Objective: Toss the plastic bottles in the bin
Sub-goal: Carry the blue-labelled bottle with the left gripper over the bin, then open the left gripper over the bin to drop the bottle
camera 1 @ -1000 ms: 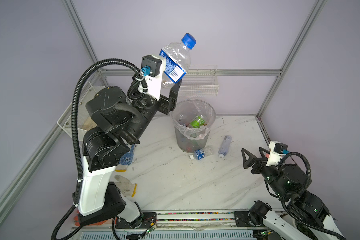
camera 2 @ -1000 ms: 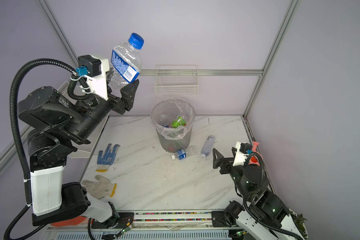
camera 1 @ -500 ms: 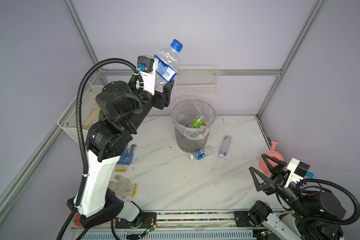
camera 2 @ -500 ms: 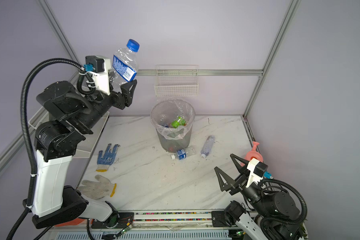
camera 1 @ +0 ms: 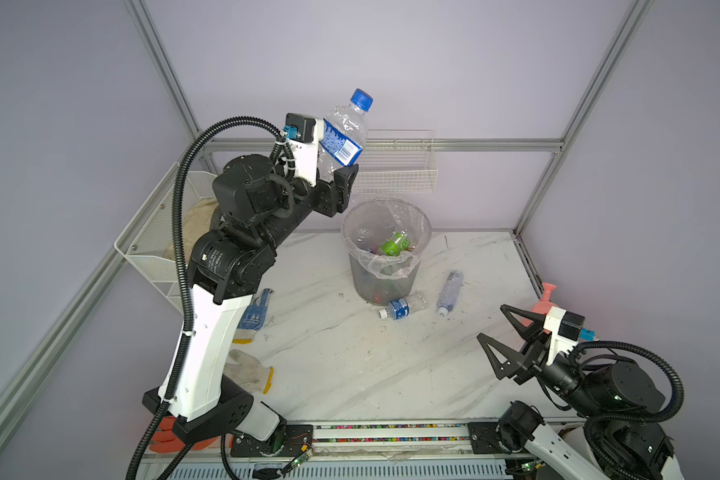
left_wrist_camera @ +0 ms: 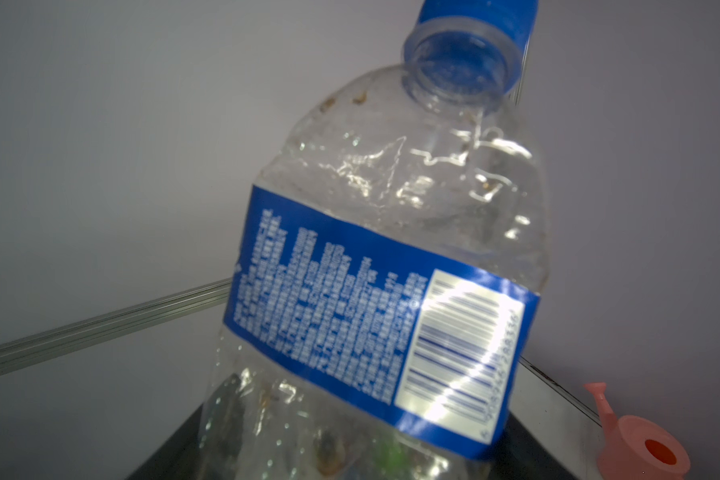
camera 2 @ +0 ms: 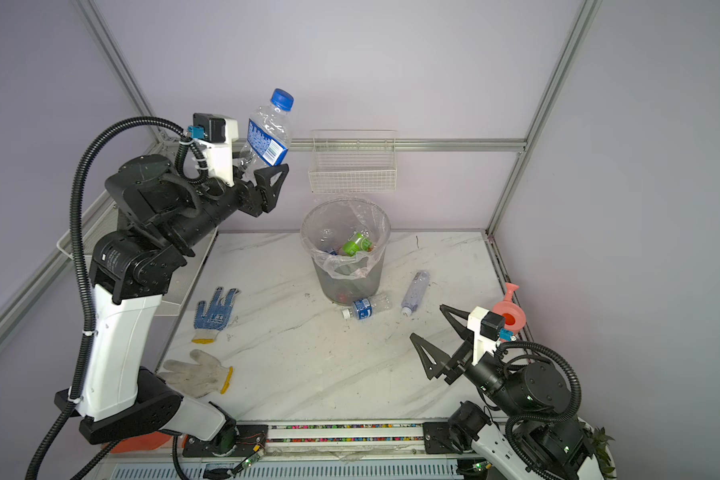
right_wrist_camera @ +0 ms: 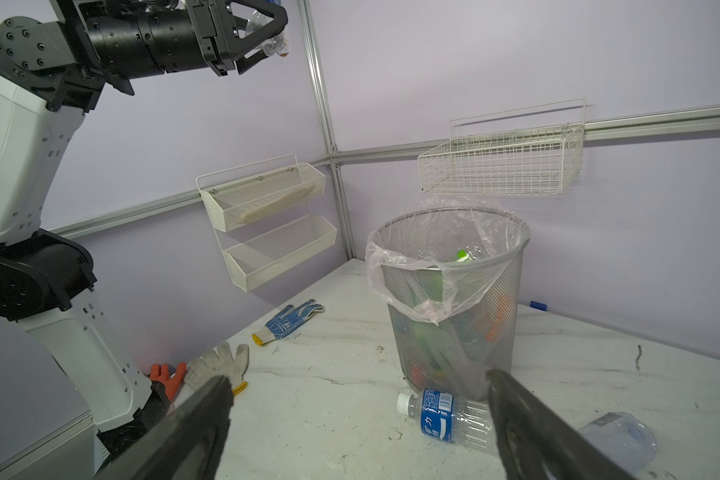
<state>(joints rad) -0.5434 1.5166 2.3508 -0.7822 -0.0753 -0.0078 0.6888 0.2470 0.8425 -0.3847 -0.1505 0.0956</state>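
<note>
While the left gripper (camera 1: 335, 171) clamps a blue-capped bottle (camera 1: 344, 139), the right gripper (camera 1: 491, 322) gapes wide; empty.

bin (camera 1: 364, 282): 1 | bottles (camera 1: 341, 141) (camera 1: 402, 308) (camera 1: 449, 291) outside it: 3 | gloves (camera 1: 255, 316) (camera 1: 248, 374) on table (camera 1: 350, 374): 2

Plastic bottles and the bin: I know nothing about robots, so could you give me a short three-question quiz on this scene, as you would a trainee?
1. True or false: the left gripper holds a blue-capped bottle up in the air.
2. How many bottles lie on the table near the bin? A) one B) two C) four
3. Fill in: the right gripper has its jaws ____ and holds nothing.

Key
1. True.
2. B: the blue-labelled bottle and the pale bottle.
3. Open.
</note>
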